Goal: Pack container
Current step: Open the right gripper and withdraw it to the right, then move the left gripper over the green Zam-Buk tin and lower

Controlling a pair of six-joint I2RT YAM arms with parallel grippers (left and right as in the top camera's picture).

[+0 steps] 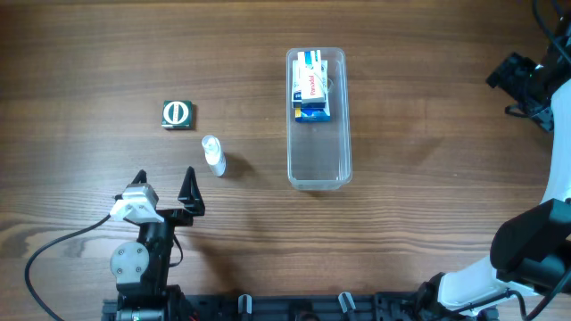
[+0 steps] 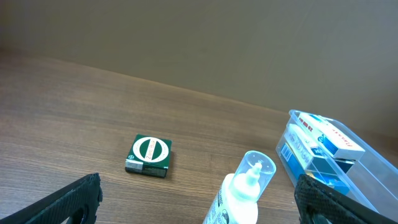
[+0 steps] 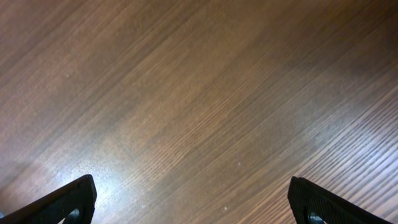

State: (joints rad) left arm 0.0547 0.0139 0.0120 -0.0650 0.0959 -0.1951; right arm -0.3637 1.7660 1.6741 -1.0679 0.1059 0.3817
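The clear plastic container [image 1: 318, 169] lies lengthwise at the table's centre right, with blue and white boxes [image 1: 311, 87] stacked in its far end. It also shows in the left wrist view [image 2: 373, 171]. A white bottle with a clear cap [image 1: 213, 156] stands left of it, close in front of my left gripper [image 1: 166, 185], which is open and empty. The bottle [image 2: 241, 190] sits just outside the left fingers' lines, on the right finger's side. A green square box [image 1: 177, 115] lies further left and also shows in the left wrist view [image 2: 149, 156]. My right gripper [image 3: 193, 202] is open over bare wood.
The right arm [image 1: 526, 80] sits at the table's far right edge. Its base [image 1: 526, 259] is at the near right. The left arm's base and cable [image 1: 134, 267] are at the near left.
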